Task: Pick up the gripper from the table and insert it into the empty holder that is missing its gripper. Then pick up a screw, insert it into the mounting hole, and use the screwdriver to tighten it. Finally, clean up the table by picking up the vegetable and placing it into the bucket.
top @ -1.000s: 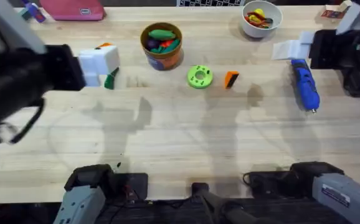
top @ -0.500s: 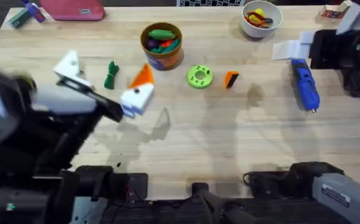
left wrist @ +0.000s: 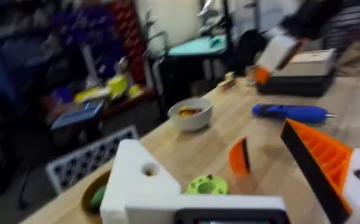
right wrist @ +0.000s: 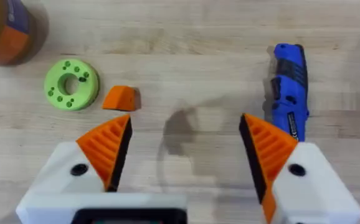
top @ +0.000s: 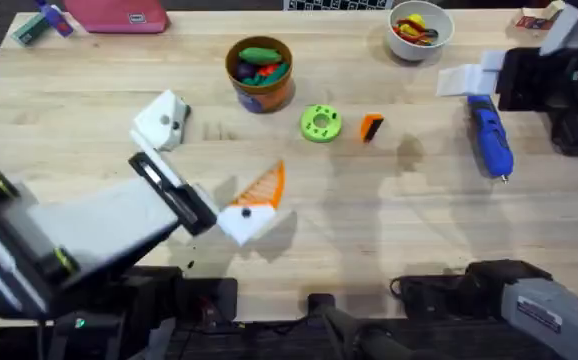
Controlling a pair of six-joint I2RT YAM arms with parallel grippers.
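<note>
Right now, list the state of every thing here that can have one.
left pincer, open, holding nothing
right pincer, open, holding nothing
empty holder, bare, no orange pad
gripper, lying loose beside the green disc
screwdriver, lying flat, untouched
bucket, upright, toys inside
white bowl, upright, holds red and yellow bits

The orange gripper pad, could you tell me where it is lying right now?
In the overhead view the gripper lies on the table's far middle, just right of the green disc and left of the screwdriver, untouched.
</note>
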